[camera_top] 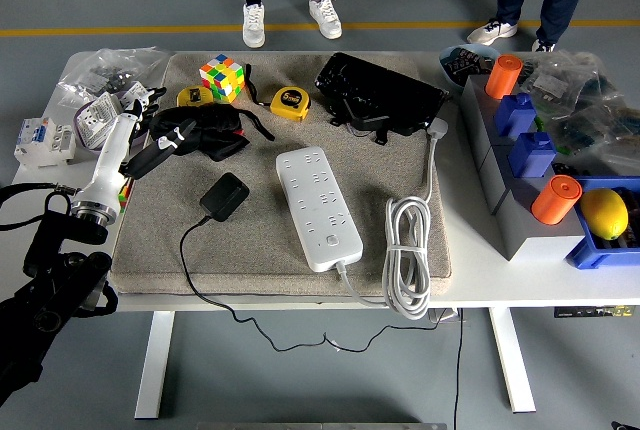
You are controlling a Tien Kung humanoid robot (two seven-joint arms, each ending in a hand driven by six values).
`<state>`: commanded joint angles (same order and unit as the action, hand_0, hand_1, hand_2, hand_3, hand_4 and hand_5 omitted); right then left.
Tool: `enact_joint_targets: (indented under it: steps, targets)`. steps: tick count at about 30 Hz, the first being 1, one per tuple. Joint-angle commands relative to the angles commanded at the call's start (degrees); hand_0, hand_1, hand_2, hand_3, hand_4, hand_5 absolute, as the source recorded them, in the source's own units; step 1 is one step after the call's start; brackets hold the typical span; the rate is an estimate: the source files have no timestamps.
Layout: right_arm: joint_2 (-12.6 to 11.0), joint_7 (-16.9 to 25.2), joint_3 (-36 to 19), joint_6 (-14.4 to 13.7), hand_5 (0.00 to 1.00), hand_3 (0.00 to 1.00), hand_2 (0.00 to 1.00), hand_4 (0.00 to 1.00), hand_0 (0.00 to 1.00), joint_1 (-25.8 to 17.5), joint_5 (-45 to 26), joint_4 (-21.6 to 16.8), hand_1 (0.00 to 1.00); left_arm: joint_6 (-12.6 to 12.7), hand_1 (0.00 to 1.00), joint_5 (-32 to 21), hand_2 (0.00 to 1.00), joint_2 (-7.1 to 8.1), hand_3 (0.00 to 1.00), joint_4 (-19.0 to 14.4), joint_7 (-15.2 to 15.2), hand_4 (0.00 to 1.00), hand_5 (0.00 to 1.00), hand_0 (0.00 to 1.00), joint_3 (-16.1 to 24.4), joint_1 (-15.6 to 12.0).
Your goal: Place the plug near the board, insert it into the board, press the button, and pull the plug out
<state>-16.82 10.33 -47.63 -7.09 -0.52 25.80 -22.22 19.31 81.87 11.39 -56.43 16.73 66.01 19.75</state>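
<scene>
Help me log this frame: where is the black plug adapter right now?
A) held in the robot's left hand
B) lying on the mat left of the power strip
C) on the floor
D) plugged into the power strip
B: the black plug adapter lies free on the mat, left of the power strip, apart from the left hand.

We see a white counter (40,205) on white legs (156,360), standing on a grey floor (330,380) crossed by a yellow line (120,30).

Black plug (224,195) flat on mat, left of white board (318,207), apart.
</scene>
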Motion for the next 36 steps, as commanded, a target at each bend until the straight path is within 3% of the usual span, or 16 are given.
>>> enact_joint_targets:
  steps: [3, 19, 36]
  targets:
    - [0.0, -0.3, 0.1, 0.0, 0.247, 0.548, 0.545, 0.792, 0.599, 0.1, 0.0, 0.0, 0.59, -0.2, 0.788, -0.4, 0.845, 0.04, 0.842, -0.1, -0.2, 0.998, 0.69, 0.786, 0.6, -0.4]
    - [0.4, -1.9, 1.3, 0.4, 0.267, 0.553, 0.552, 0.792, 0.605, -0.3, 0.3, 0.3, 0.596, -0.7, 0.772, -1.5, 0.825, 1.23, 0.824, 1.0, -1.3, 0.998, 0.674, 0.784, 2.3, -1.5]
    - [1.7, -3.3, 1.3, 0.0, 0.29, 0.554, 0.553, 0.797, 0.605, -2.7, -0.5, 1.1, 0.6, -2.2, 0.755, -0.7, 0.811, 1.93, 0.806, -0.3, -2.9, 0.998, 0.663, 0.775, 2.2, -7.2]
